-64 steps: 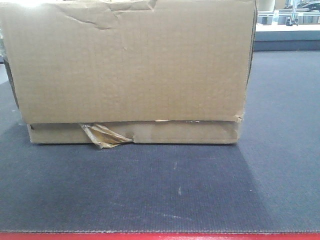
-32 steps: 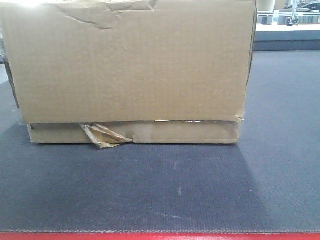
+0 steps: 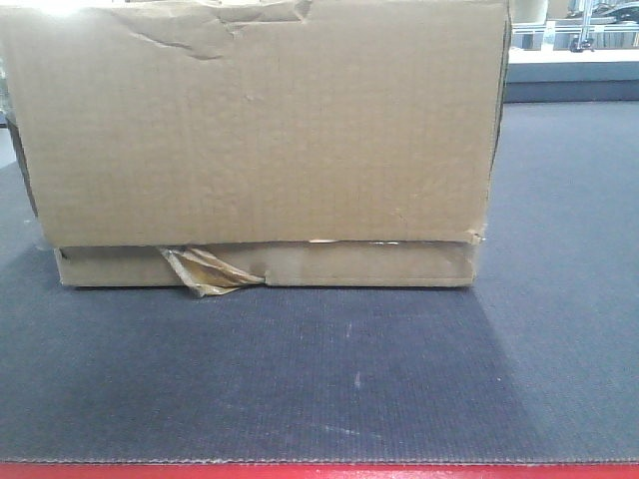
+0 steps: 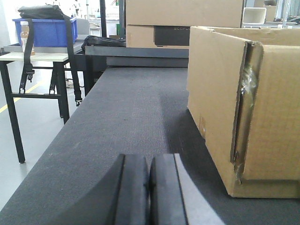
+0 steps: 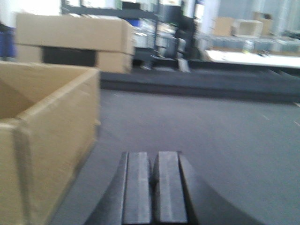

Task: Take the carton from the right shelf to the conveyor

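The carton [image 3: 260, 140], a big brown creased box with a flap band and a torn tape strip [image 3: 205, 269] along its base, stands on the dark grey ribbed conveyor [image 3: 329, 379]. My left gripper [image 4: 149, 159] is shut and empty, low over the belt, with the carton [image 4: 234, 103] to its right and apart from it. My right gripper [image 5: 153, 157] is also shut and empty; the carton [image 5: 47, 136] is to its left with a gap between them. The shelf is out of view.
A red edge strip [image 3: 319, 471] runs along the conveyor's near side. Other cardboard boxes [image 4: 183, 23] stand at the belt's far end. Left of the belt are a black-legged table [image 4: 37, 61] with a blue bin [image 4: 44, 30] and a grey floor with a yellow line.
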Motion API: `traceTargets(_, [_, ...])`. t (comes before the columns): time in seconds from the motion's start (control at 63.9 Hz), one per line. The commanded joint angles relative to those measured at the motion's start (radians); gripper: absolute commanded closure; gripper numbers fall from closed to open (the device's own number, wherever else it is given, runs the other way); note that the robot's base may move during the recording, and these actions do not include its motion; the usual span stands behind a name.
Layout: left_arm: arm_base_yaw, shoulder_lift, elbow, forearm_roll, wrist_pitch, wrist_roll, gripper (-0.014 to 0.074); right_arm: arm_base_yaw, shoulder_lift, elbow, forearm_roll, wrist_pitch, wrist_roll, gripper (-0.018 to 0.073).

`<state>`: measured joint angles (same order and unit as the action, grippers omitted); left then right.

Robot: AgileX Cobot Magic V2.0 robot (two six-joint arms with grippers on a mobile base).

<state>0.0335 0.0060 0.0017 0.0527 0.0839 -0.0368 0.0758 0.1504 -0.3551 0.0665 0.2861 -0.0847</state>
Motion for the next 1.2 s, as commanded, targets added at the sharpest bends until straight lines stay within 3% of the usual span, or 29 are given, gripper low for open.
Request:
traceTargets(0.0, [0.003,-0.006,-0.002,-0.004,-0.020,0.004,0.0594,-0.067,-0.013,0.067,0.040,-0.065,-0.032,0.0634])
traceTargets(0.313, [0.003,-0.006,-0.002,-0.004,-0.020,0.004,0.0594,-0.093,-0.149,0.355,0.049,-0.249,-0.032,0.0634])
traceTargets(0.469, [0.003,-0.006,-0.002,-0.004,-0.020,0.004,0.0594,-0.093,-0.150,0.355,0.027,-0.177,-0.032,0.0634])
traceTargets(1.189, [0.003,-0.006,-0.002,-0.004,-0.020,0.004,0.0594,-0.093,-0.150,0.355,0.027,-0.182,-0.032,0.0634])
